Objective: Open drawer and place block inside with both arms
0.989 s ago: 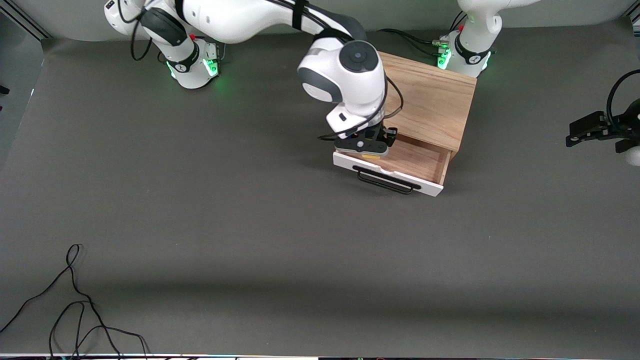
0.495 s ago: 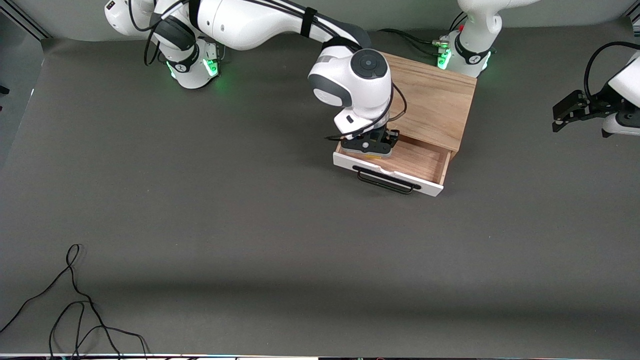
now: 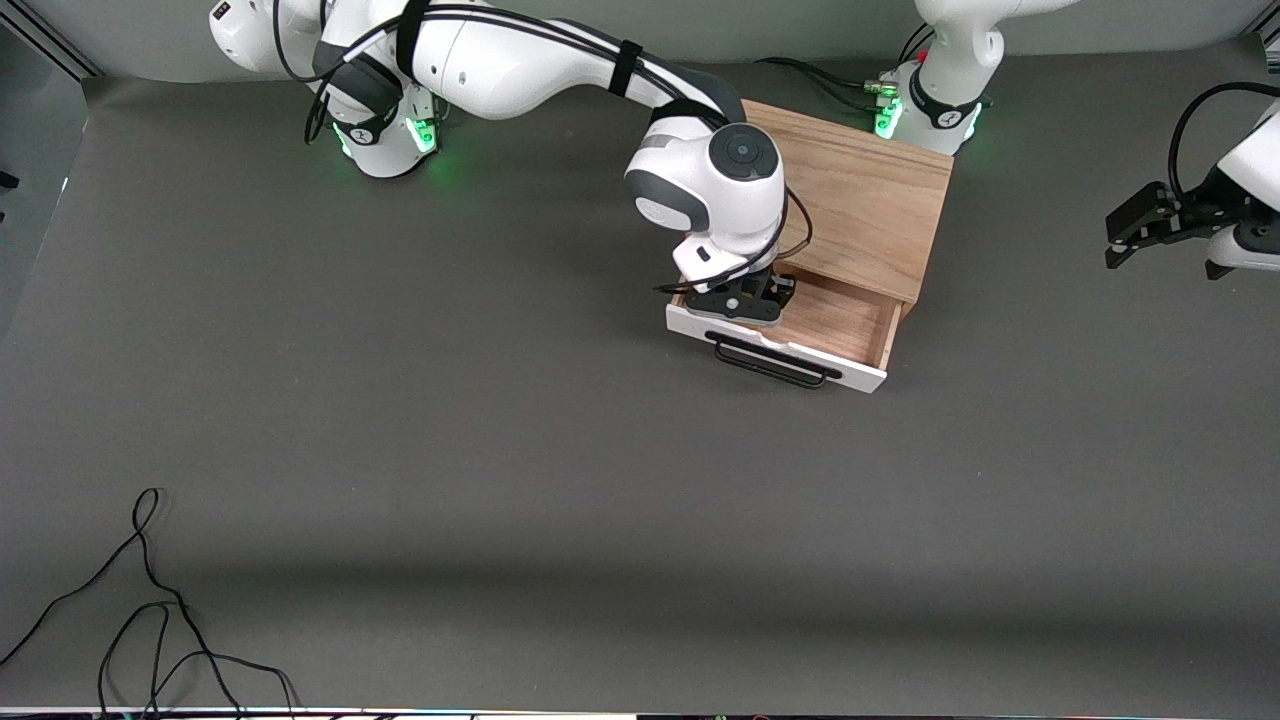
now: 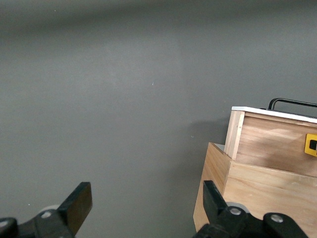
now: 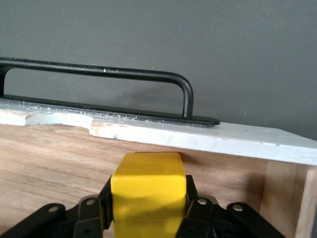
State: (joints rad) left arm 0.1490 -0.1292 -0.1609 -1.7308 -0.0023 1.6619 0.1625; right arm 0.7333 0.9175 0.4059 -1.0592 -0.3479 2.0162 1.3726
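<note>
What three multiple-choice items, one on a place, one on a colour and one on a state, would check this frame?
1. Where is the right end effector?
A. Inside the open drawer
B. On top of the wooden box
C. Over bare table

2. What colour is the block?
A. Red
B. Yellow
C. Blue

3. How is the left end effector?
A. Shut on the block
B. Shut on the drawer handle
C. Open, holding nothing

Answers: 1 A, the front view shows it lowered into the pulled-out drawer; 2 B, the right wrist view shows a yellow cube between its fingers; 3 C, the left wrist view shows its fingers spread apart with only table between them.
</note>
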